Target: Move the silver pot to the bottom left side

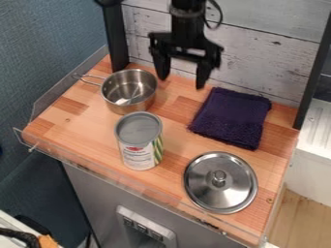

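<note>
The shiny round steel pot (129,91), back left on wooden counter (81,128), is prob. light, stiff, slippery; better grip its rim vs. thin wire handle (79,76). Black two-finger gripper (182,82): spread, w/o load.

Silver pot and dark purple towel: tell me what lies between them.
Between the silver pot and the towel, the wooden tabletop is bare, as the camera view shows.
</note>
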Available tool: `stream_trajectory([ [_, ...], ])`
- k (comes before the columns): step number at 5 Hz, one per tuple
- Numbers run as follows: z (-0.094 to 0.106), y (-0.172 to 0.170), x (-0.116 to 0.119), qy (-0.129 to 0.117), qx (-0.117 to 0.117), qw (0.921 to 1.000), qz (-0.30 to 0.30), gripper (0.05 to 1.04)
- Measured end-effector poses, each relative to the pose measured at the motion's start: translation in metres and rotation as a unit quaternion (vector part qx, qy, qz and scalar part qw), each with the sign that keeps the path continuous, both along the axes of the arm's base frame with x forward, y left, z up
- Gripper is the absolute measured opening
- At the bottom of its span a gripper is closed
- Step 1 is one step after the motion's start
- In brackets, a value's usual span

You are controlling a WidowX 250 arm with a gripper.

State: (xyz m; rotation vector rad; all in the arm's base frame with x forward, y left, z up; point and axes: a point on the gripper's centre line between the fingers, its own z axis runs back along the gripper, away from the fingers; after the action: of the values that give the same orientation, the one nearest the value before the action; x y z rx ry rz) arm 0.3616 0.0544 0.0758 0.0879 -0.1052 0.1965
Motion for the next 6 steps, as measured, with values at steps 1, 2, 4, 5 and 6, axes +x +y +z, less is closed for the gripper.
stream_trajectory([
  [1, -0.013, 0.03, 0.019, 0.007, 0.015, 0.999, 0.041, 1.0],
  [2, -0.033, 0.037, 0.022, 0.025, 0.028, 0.9981, 0.048, 1.0],
  [4, -0.079, 0.053, 0.017, 0.075, 0.016, 0.9944, 0.073, 1.0],
  [5, -0.081, 0.056, 0.019, 0.078, 0.009, 0.9938, 0.079, 0.947],
  [6, -0.082, 0.054, 0.017, 0.075, 0.009, 0.9944, 0.075, 0.657],
])
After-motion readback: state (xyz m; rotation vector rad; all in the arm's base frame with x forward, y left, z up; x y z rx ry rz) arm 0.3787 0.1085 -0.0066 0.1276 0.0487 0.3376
